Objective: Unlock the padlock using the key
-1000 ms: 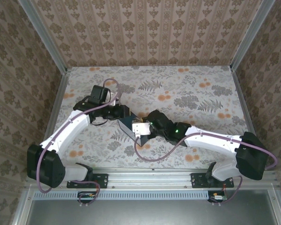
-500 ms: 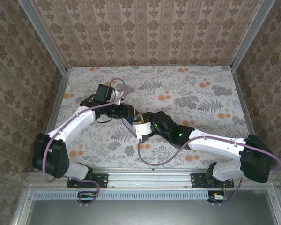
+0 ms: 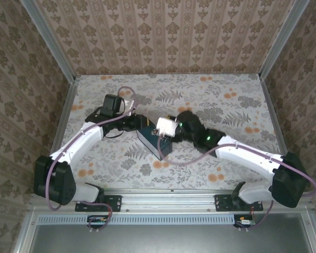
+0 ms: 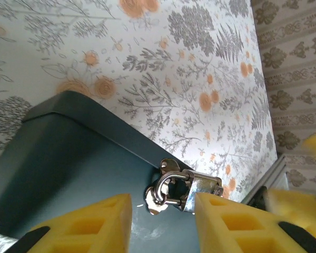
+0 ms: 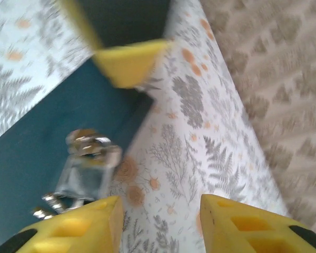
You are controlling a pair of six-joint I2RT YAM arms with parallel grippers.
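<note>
The padlock point(image 4: 195, 187) hangs at the blue tin's point(image 4: 68, 158) edge, shackle closed.
It sits at the mouth of the left gripper's point(image 4: 162, 200) half-open jaws; the right gripper's point(image 5: 160, 203) jaws stand wide just beside it, unclamped.

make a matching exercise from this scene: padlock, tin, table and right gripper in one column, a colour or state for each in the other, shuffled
Things:
1 padlock
2 tin
3 table
4 right gripper

Descriptions:
a dark blue
b yellow-padded, jaws apart, nothing between them
c silvery metal, against the tin's edge
d floral print with orange blooms

Pairs: 1-c, 2-a, 3-d, 4-b
</note>
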